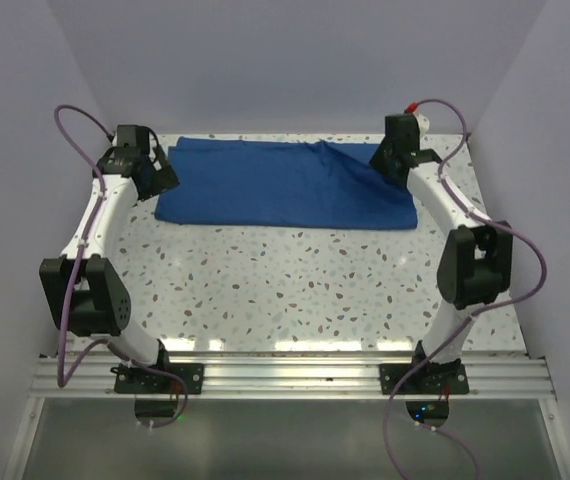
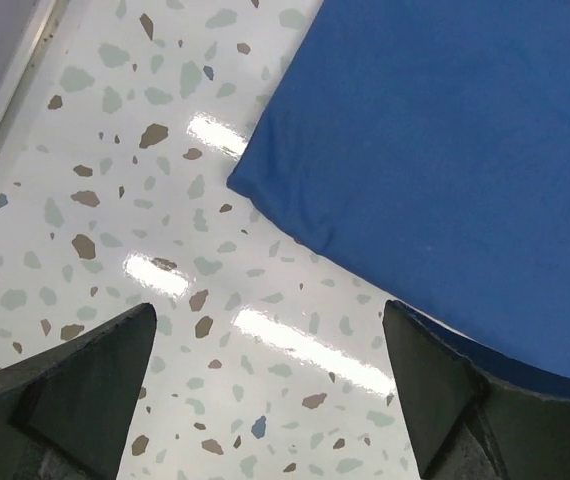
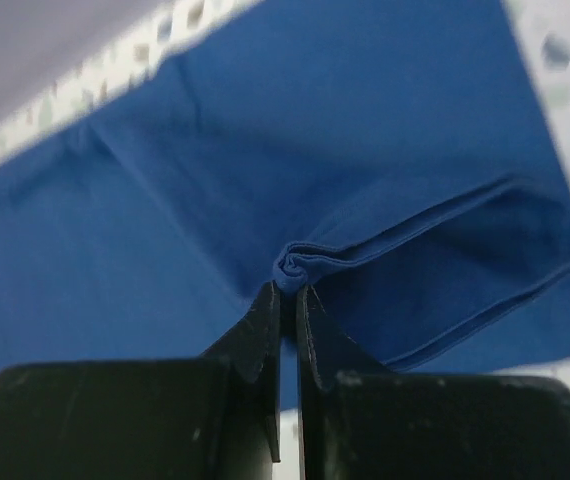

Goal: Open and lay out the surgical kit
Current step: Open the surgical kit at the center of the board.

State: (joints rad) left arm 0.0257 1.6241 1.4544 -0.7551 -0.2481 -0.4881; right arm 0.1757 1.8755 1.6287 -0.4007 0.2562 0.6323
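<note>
I am pinching a small bunched fold of the royal-blue cloth wrap (image 1: 285,185) with my right pincer (image 3: 287,290), its jaws closed almost together on the fabric. The wrap is lying across the far part of the counter (image 1: 295,280), between my two arms, mostly flat, with a raised ridge running toward the pinch. My left pincer (image 2: 270,310) is hanging wide open and holding nothing, above the bare counter just beside the wrap's near left corner.

I am worrying mostly about that thin grip. Only the very tips are biting the cloth, so I am judging that a quick pull could let the fold slip free. Stacked edges are showing on the right of the fold in my right wrist view, and I cannot tell how many layers I am holding. If I am catching more than the top one, the whole bundle could drag instead of opening. Nothing is pinning the wrap at the left, which is adding to that risk. I am seeing no tray or instruments in any view. If they are sitting under the cloth, a steep lift could tip or scatter them.

I am finding no brand, label or readable writing on the wrap, the counter or my arms.
</note>
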